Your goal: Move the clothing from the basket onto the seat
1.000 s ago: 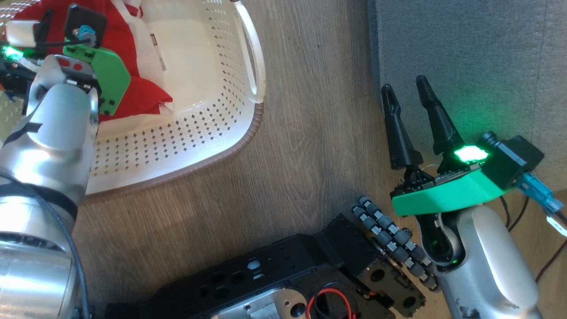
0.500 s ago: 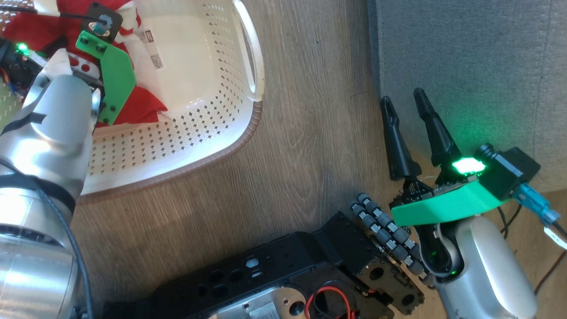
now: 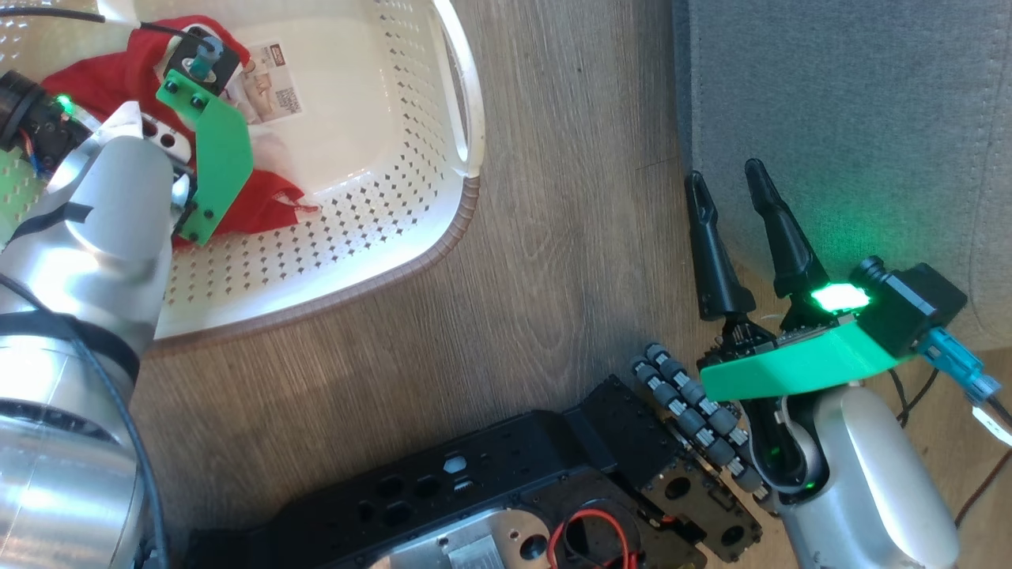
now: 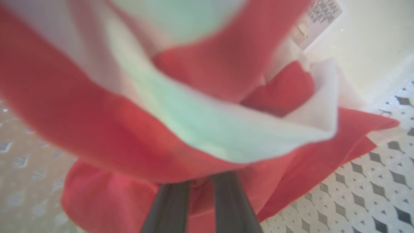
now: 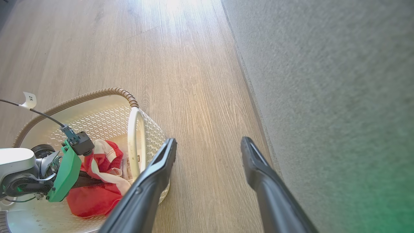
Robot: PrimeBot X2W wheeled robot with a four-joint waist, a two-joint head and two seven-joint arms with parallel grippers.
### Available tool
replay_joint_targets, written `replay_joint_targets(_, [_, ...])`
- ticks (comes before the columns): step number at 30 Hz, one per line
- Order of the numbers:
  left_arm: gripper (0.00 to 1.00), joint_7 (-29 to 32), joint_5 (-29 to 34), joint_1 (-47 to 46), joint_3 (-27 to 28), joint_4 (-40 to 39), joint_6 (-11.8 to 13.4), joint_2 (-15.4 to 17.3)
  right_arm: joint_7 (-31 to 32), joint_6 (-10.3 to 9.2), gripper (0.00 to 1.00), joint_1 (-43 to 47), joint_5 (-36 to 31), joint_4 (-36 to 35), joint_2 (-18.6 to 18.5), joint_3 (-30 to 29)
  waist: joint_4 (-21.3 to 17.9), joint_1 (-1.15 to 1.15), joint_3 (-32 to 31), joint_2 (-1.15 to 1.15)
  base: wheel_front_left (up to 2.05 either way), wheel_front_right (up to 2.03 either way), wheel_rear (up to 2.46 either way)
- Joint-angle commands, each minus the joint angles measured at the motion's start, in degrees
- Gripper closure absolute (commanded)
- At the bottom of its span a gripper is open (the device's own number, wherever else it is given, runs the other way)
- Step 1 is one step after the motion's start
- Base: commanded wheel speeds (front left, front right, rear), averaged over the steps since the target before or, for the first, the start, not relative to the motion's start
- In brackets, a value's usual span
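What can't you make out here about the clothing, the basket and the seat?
Tips of the left tool: buried under the clothing, left wrist view.
Garment count: blurred in left wrist view; the left forearm covers much in head view.
Print on the label in the basket: too small, head view.
Extent of the seat: cut off by top and right edges, head view.

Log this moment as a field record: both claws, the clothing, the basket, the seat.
left claw: closed on red-and-white soft fabric clothing
right claw: open, empty, above brown wooden floor by the seat's edge
clothing place: inside cream perforated plastic basket with brown rim
seat: grey fabric sofa cushion, on the robot's right, apart from the basket
task: not yet done
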Motion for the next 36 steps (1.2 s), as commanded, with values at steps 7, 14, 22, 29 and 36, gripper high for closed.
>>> replay_joint_targets(7, [1.00, -2.41, -1.50, 1.46, 0.58, -0.29, 1.82, 1.80, -0.28, -0.02, 0.00, 2.41, 0.11, -0.72, -0.53, 0.26, -0.31, 0.00, -0.24, 0.00, 0.00, 0.00, 0.00])
replay_joint_targets(14, [1.00, -5.79, -3.40, 0.91, 1.66, -0.29, 3.49, 1.79, -0.28, -0.02, 0.00, -0.52, 0.88, -0.43, -0.51, 0.97, -0.70, 0.00, -1.23, 0.00, 0.00, 0.00, 0.00])
replay_joint_targets(22, [1.00, -11.50, -5.62, 3.12, 3.00, -0.29, 5.41, 3.48, -0.28, -0.02, 0.00, -5.85, 3.26, 1.24, -0.51, 4.37, -2.86, 0.00, -5.78, 0.00, 0.00, 0.00, 0.00])
replay_joint_targets(29, [1.00, -19.49, -8.25, 10.14, 4.05, -0.29, 6.22, 1.15, -0.28, -0.02, 0.00, -5.45, 2.35, 4.20, -0.50, 4.40, -0.85, 0.00, -16.88, 0.00, 0.00, 0.00, 0.00])
replay_joint_targets(36, [1.00, -27.97, -10.92, 16.43, 5.07, -0.30, 6.32, -2.46, -0.28, -0.02, 0.00, -2.86, -0.24, 6.56, -0.59, 3.43, 3.04, 0.00, -27.62, 0.00, 0.00, 0.00, 0.00])
